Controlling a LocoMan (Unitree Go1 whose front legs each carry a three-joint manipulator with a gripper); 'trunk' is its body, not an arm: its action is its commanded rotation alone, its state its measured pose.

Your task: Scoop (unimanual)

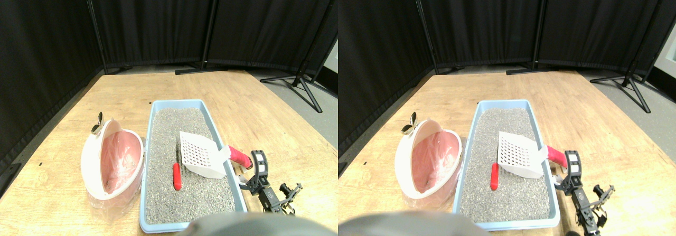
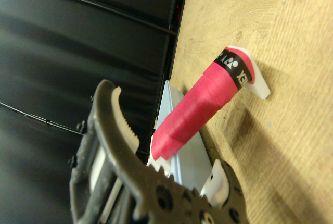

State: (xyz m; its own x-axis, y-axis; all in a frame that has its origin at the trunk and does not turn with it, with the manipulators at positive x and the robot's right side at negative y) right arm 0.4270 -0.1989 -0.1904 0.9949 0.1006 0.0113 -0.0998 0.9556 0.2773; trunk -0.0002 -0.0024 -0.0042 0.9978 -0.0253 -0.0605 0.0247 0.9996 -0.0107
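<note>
Wooden table; fingers (image 1: 252, 168) parted beside handle (image 1: 240, 157)

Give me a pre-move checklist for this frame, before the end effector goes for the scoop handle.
1. Scoop reachable: ok, its slotted white head rests on the litter and its handle sticks out over the tray's right rim.
2. Red wrapped handle free: ok, nothing covers it and no jaw is around it in the wrist view.
3. End effector lined up: ok, it sits just right of the handle's end.
4. Target in the litter: ok, the red piece lies on top, left of the scoop head.
5. Blue tray flat on the wooden table: ok.
6. Pink-lined bin ready: ok, tipped with its opening showing, left of the tray.
</note>
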